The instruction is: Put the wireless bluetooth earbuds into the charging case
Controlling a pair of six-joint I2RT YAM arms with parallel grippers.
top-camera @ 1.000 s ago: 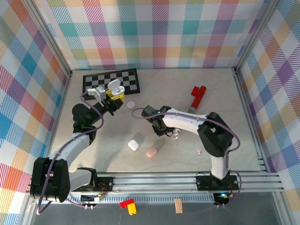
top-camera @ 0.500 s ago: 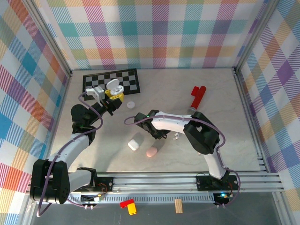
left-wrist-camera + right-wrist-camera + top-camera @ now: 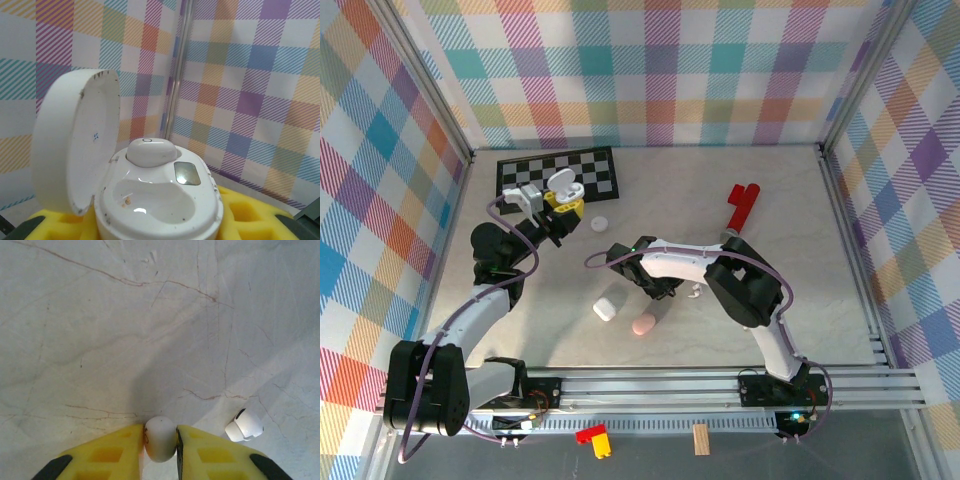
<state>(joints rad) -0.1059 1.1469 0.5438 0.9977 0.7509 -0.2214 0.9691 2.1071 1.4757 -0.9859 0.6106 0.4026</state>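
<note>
While the left gripper (image 3: 560, 203) keeps the open charging case (image 3: 160, 205) pinched between its yellow pads, lifted beside the checkerboard mat (image 3: 520, 175), the right arm has swung its elbow inward over the last second. The right gripper (image 3: 160, 440) has drawn its fingers together. Right wrist view: the jaws now press on either side of a loose earbud (image 3: 160, 434) that appears to rest on the marble table (image 3: 100, 315) — a pinch, not yet a lift. A second earbud (image 3: 244, 425) lies near it on the right, untouched. Left wrist view: lid back, one seated earbud (image 3: 150, 151) in the far socket, the near socket vacant. Judged meaning — pickup of the piece for that vacant socket appears under way; the carry to the case and the insertion remain.
</note>
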